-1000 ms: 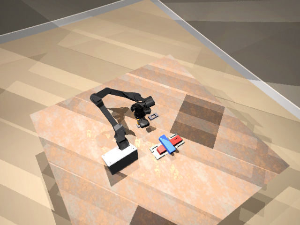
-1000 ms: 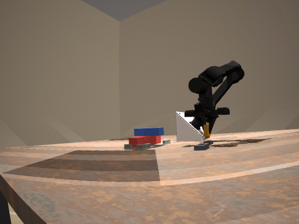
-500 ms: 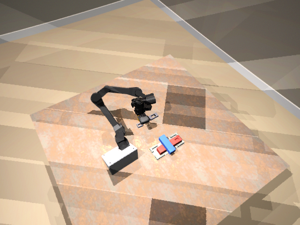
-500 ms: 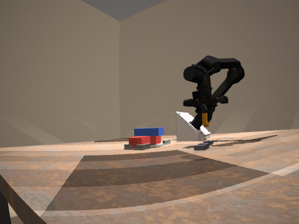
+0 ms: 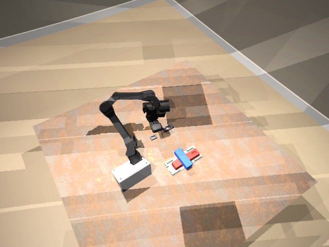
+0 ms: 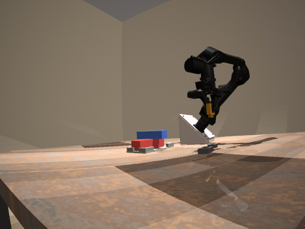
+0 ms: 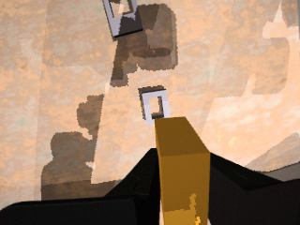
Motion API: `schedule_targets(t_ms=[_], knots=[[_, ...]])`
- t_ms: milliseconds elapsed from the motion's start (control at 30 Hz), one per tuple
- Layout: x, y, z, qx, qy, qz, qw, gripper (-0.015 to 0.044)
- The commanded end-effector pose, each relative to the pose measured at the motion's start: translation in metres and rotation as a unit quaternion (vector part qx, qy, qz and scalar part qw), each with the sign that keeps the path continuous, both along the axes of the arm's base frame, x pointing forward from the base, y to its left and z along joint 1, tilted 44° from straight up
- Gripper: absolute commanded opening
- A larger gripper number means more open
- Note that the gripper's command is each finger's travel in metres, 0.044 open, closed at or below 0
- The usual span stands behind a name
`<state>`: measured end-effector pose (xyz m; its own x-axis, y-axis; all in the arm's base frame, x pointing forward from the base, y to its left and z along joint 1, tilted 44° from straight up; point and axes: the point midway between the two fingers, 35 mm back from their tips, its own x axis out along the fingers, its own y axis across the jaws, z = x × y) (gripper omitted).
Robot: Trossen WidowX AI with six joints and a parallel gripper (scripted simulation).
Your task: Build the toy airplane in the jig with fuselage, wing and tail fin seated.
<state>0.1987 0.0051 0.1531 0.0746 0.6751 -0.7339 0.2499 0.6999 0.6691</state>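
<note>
My gripper [image 6: 211, 113] [image 7: 172, 154] is shut on the orange tail fin [image 6: 209, 109] [image 7: 183, 138] and holds it upright, well above the table; in the top view the hand mostly hides the fin. The red fuselage [image 5: 176, 164] [image 6: 142, 143] lies flat in the pale jig cradle [image 5: 168, 168] [image 6: 146, 150]. The blue wing [image 5: 183, 158] [image 6: 150, 134] lies level across the top of the fuselage; its tab and socket are hidden. The tail socket [image 5: 194, 152] shows open at the fuselage's far right end in the top view. The gripper is away from the jig.
A small grey rectangular holder [image 5: 150, 137] [image 6: 212, 145] [image 7: 146, 107] lies on the table below the hand. A larger one [image 5: 171, 127] [image 6: 205, 150] [image 7: 126, 29] lies close by. The arm's white wedge base [image 5: 131, 172] [image 6: 190, 134] stands near the cradle.
</note>
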Motion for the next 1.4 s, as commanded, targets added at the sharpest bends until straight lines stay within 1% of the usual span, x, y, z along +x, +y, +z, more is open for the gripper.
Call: schedule_targets(t_ms=[0,133,667,1367], knots=[[-0.003,-0.008,0.01,0.001,0.0,-0.003,1.0,0.0],[-0.002,-0.009,0.01,0.001,-0.001,-0.003,1.0,0.0],[0.028,-0.035,-0.005,-0.001,-0.009,0.008,1.0,0.0],[0.063,-0.073,-0.038,-0.005,-0.015,0.018,1.0,0.0]])
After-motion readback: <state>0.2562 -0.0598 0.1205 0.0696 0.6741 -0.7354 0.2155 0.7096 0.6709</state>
